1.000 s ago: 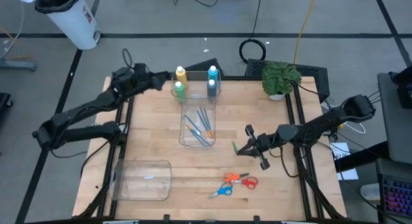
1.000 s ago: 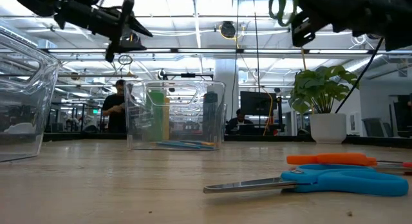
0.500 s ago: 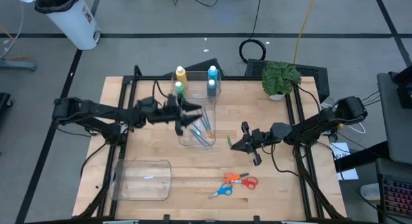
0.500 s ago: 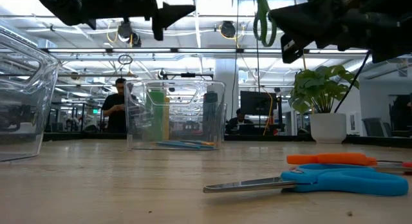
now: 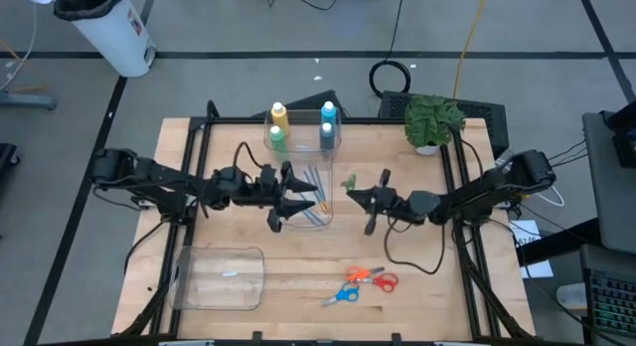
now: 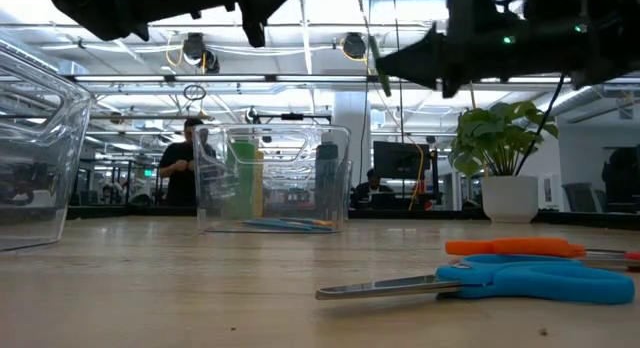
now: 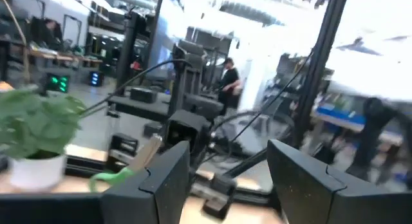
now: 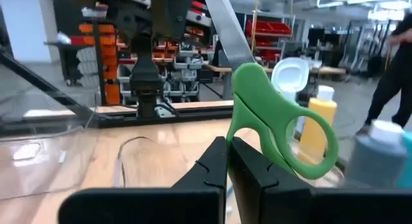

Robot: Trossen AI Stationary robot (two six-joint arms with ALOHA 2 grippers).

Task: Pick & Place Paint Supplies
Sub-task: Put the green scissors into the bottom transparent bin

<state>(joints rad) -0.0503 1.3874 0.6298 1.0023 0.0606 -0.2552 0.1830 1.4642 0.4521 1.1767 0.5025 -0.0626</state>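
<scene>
The right tool (image 5: 350, 190), beside the clear plastic bin (image 5: 305, 195), clamps green-handled scissors (image 8: 283, 118): light, stiff, slippery; hold at the handles. The left tool (image 5: 288, 195) hangs apart above the bin.

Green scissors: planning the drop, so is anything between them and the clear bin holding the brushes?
No. The open left gripper hangs above the clear bin's left side, over the brushes. The green scissors, in the shut right gripper, are just beside its right wall; that side looks free.
</scene>
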